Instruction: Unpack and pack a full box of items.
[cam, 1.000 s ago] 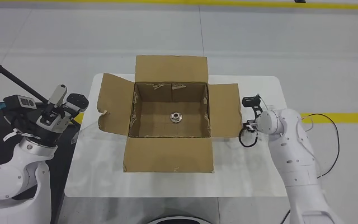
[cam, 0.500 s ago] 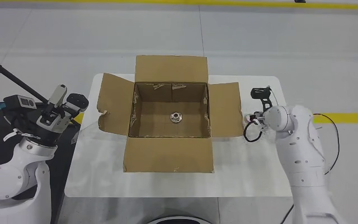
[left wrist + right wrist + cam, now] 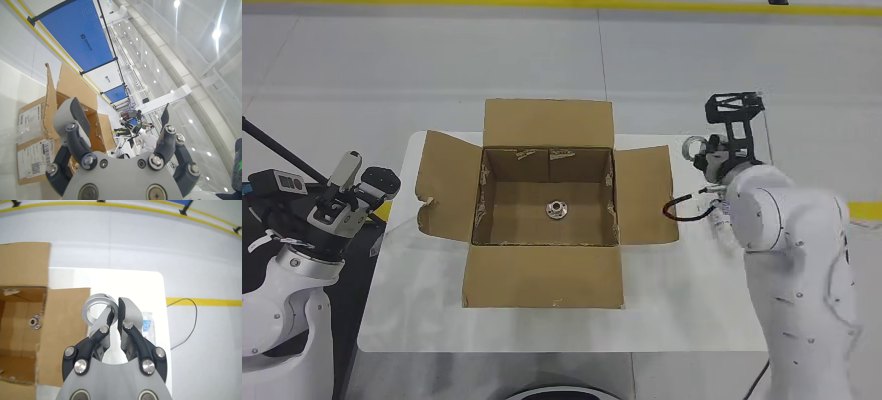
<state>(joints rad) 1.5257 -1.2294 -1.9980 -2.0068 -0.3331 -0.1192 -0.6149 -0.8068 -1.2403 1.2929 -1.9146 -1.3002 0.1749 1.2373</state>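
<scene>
r tool (image 3: pixel 115 310) clamped on rim of metal ring (image 3: pixel 98 298); ring sticks out past its tips, over worktop (image 3: pixel 122 285) beside cardboard box (image 3: pixel 66 313) r flap. l tool (image 3: pixel 121 104) spread apart.

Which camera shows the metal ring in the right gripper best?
The right wrist view: the metal ring sits close up, pinched by its rim in the right gripper, with its side hole visible. The top view shows it tiny, at the gripper's tip.
</scene>
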